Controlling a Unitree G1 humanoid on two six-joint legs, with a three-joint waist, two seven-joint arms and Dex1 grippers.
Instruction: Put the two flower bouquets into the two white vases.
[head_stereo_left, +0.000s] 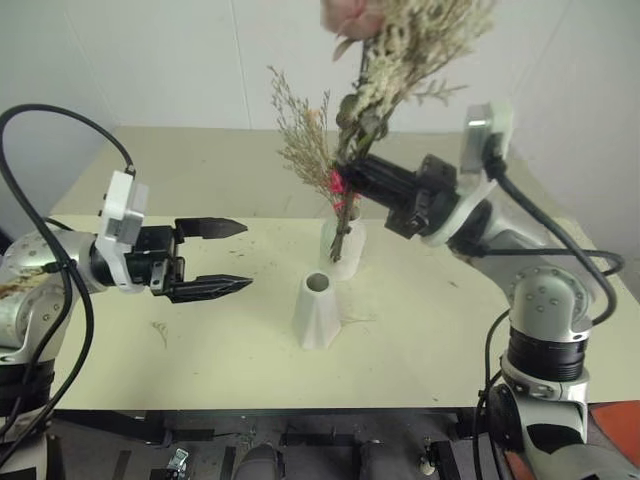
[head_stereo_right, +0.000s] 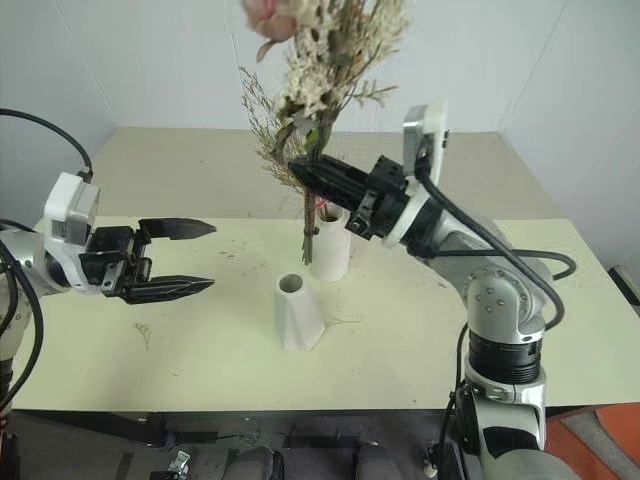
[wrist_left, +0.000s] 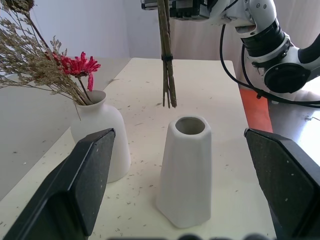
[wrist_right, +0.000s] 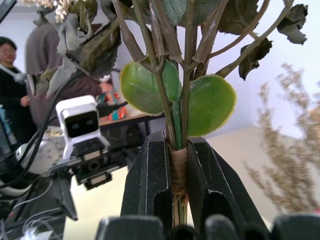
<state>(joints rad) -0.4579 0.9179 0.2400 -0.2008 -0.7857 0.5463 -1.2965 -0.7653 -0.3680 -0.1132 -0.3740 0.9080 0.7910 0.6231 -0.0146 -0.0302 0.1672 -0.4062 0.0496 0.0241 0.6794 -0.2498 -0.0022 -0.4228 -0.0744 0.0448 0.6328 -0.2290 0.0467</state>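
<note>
From the left eye view, the pale cream table (head_stereo_left: 150, 370) carries two small matte white vases. The rounded, bottle-shaped vase (head_stereo_left: 348, 252) already holds the sparse bunch of beige grasses with a pink flower (head_stereo_left: 305, 140). Just in front of it, towards the robot, stands the faceted, cone-shaped vase (head_stereo_left: 319, 312) — its round mouth open, nothing in it. The right gripper (head_stereo_left: 344, 176) pinches the fuller bunch of cream-white sprigs and green leaves (head_stereo_left: 410, 50) by its stems, upright in the air, the stem ends hanging in front of the rounded vase. The left gripper (head_stereo_left: 235, 255) hovers over the table beside the faceted vase, its two black fingers spread wide and holding nothing.

The right eye view gives the same arrangement, the faceted vase nearest the robot.

In the left wrist view the spread fingers (wrist_left: 75, 185) frame both vases: the faceted one is hollow and bare inside, the rounded one has stems rising from its narrow neck, and the held bunch's bound stems hang in the air beyond the faceted vase's mouth.

In the right wrist view the fingers (wrist_right: 150, 185) press on a brown-wrapped bundle of stems — round green leaves just above. People (wrist_right: 15, 95) stand in the background.
</note>
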